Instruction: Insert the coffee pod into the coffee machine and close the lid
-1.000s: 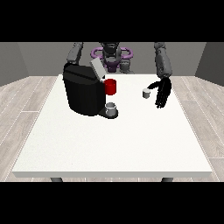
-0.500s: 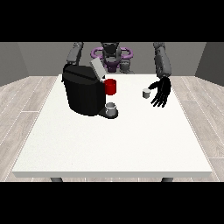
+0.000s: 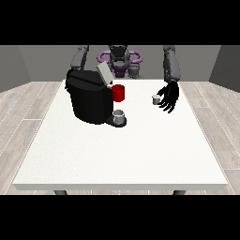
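Front view across the white table (image 3: 117, 154). The coffee machine (image 3: 91, 99) stands at the view's left with its lid (image 3: 104, 73) raised and tilted back; a red part (image 3: 119, 93) sits at its front and a small grey cup (image 3: 119, 116) rests on its base. The coffee pod (image 3: 155, 99) stands on the table well apart from the machine, so by this evidence nothing is inserted and the lid is not closed: the whole task remains. The hand at the view's right (image 3: 169, 96) hangs from a steeply lowered forearm just beside the pod, palm turned towards it, fingers (image 3: 168, 107) spread and pointing downward; whether any finger touches the pod cannot be told, and none is curled round it. Of the other arm only the upper part shows behind the machine; its hand is hidden.
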`<state>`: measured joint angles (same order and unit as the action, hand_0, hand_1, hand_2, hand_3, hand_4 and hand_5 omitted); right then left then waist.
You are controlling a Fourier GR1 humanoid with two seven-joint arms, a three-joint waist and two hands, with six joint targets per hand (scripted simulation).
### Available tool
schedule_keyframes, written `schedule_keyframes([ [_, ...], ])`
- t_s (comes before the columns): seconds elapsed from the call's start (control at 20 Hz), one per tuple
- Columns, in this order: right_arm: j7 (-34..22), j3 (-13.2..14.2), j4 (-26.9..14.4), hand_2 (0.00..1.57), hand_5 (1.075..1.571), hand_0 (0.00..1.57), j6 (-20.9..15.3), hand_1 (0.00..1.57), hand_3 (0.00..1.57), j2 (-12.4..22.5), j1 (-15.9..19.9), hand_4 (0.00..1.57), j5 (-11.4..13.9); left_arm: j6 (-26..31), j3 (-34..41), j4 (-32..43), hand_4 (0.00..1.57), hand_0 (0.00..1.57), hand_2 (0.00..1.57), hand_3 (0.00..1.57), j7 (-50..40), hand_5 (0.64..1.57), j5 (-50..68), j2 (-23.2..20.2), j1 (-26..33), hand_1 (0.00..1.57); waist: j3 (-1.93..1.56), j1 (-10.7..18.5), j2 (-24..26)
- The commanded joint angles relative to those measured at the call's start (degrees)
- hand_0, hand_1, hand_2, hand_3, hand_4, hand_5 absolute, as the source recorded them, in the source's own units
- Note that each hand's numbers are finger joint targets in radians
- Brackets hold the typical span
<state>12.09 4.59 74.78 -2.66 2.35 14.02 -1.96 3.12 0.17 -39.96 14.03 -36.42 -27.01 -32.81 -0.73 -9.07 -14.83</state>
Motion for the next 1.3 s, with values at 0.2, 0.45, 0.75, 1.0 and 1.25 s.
schedule_keyframes([
  [0.2,-2.7,-1.4,0.5,0.0,1.571,0.0,-1.2,0.0,0.0,-1.3,0.2,0.36,0.5,-1.0,-1.6,3.9,0.06,1.26,1.31,1.21,0.5,1.571,-1.8,5.8,0.7,1.26,0.77,-0.8,1.9],
  [0.45,3.6,2.9,-6.5,0.0,1.571,0.0,2.3,0.0,0.0,2.2,0.0,0.41,-1.9,-3.9,-3.2,0.5,0.62,1.33,1.39,1.31,-0.3,1.571,-4.1,8.8,-0.2,1.33,0.71,0.9,2.0],
  [0.75,0.7,3.2,-7.3,0.0,1.571,0.0,-0.2,0.0,0.0,0.7,1.7,0.39,-2.4,0.5,-0.5,1.9,0.68,1.3,1.38,1.34,6.2,1.571,-2.5,4.6,-3.5,1.3,0.73,2.3,4.0],
  [1.0,6.9,5.5,-13.5,0.0,1.571,0.0,1.6,0.0,0.0,2.3,-0.3,0.3,-3.3,2.1,-0.5,-0.7,0.59,1.43,1.42,1.3,3.9,1.571,-0.8,10.3,-2.6,1.43,0.71,4.3,7.0],
  [1.25,4.4,3.6,-14.1,0.0,1.571,0.0,-0.3,0.0,0.0,0.9,-0.9,0.28,-1.9,4.9,-0.9,-1.7,0.6,1.4,1.38,1.28,2.3,1.571,-1.2,11.0,-4.2,1.4,0.72,4.3,10.0],
])
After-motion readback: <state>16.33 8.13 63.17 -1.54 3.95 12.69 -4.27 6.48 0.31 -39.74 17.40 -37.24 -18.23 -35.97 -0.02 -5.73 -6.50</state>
